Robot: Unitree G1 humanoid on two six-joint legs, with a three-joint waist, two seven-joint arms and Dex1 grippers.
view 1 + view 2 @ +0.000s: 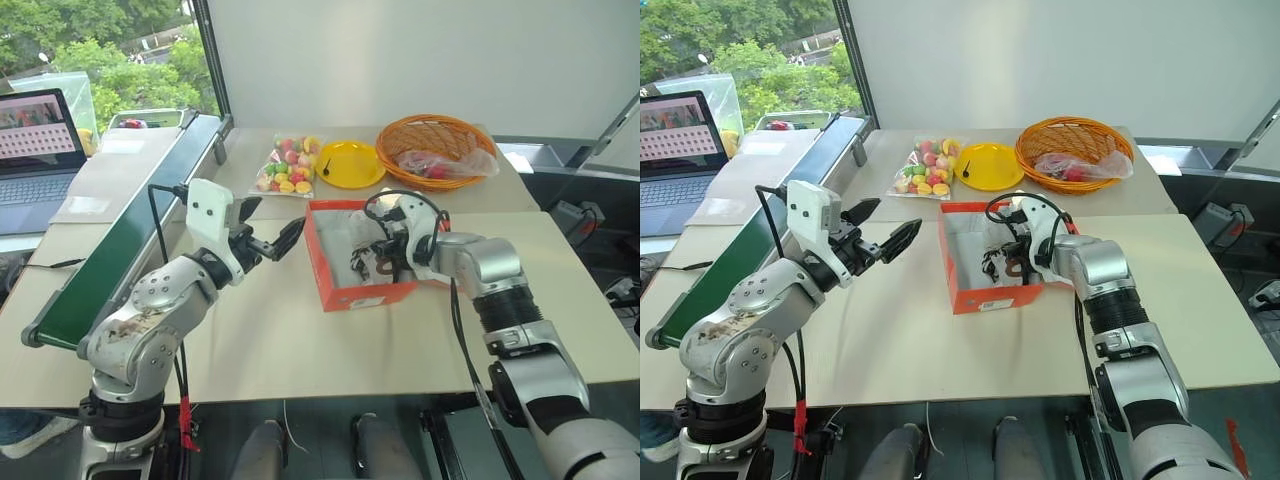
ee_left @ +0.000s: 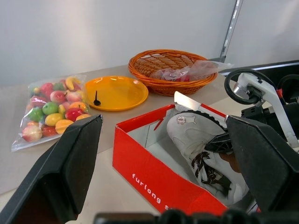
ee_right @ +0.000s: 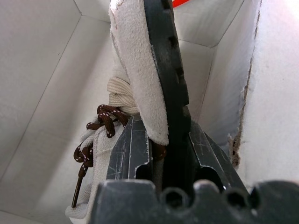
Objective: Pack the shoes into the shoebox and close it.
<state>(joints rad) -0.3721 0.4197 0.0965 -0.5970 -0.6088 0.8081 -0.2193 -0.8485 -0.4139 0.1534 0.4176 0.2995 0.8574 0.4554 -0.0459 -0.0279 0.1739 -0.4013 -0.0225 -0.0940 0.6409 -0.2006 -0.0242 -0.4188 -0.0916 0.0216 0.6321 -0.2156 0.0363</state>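
The right gripper (image 3: 163,144) reaches down into the open red shoebox (image 1: 340,290) on the bench (image 1: 270,340), clamped on a cream shoe (image 2: 201,149) by its edge and dark sole, while the left gripper (image 1: 268,238) hangs beside the box, spread wide and empty.

A lab-like test room: pale tables (image 1: 300,340), a conveyor belt (image 1: 120,250), a laptop (image 1: 35,150) beside a large window (image 1: 100,50).

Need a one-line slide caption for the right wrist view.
Right gripper pinching the side wall of a cream shoe with brown laces, inside the pale-walled shoebox.
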